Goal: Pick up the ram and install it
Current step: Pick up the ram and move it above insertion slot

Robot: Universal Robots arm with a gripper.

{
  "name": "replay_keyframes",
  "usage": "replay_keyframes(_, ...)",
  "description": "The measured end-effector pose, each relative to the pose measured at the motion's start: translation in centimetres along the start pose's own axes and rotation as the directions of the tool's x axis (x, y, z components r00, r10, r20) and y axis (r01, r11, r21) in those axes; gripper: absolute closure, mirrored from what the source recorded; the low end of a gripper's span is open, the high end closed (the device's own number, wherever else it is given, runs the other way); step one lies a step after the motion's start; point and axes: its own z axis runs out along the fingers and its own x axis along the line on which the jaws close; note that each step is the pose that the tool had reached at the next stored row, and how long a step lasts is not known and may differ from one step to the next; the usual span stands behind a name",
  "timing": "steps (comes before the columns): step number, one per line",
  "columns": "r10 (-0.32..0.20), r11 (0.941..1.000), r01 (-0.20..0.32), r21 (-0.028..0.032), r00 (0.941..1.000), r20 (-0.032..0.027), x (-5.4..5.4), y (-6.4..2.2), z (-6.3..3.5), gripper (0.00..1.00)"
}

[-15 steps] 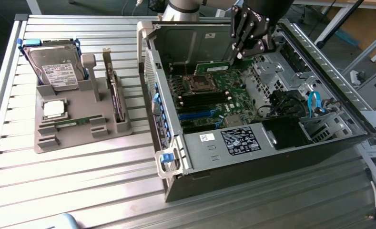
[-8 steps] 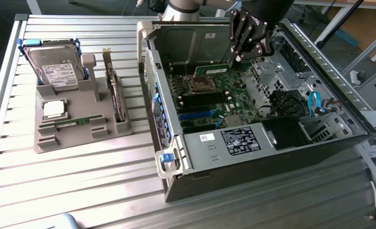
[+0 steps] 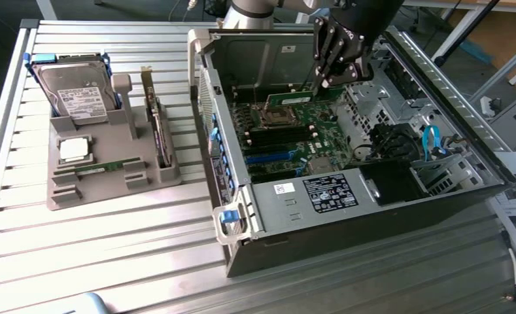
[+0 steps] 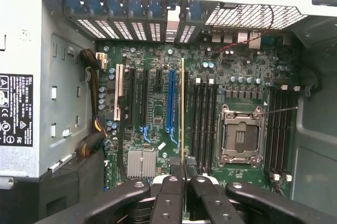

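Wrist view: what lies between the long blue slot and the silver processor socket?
In the wrist view: black memory slots, and the ram, edge-on, held by the gripper.

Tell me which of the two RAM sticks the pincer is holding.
The ram over the motherboard in the open case, clamped in the pincer; the other stick lies in the grey tray outside.

Green ram [image 3: 289,99]. Black gripper [image 3: 325,84]. Green motherboard [image 3: 306,140], black memory slots [image 4: 202,124], one blue slot [image 4: 170,100]. Blue latch [image 3: 229,221]. Grey tray [image 3: 109,193]. Silver table [image 3: 109,255], ribbed stripes. Black label [image 3: 327,193], white print.
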Motion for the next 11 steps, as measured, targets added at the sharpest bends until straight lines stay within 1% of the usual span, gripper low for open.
replay_keyframes(6, 0.000, 1.0000, 0.000, 0.0001, 1.0000, 0.0003, -0.01, 0.00, 0.02, 0.88)
replay_keyframes(11, 0.000, 1.0000, 0.000, 0.0001, 1.0000, 0.0009, -0.34, -0.02, 0.04, 0.88)
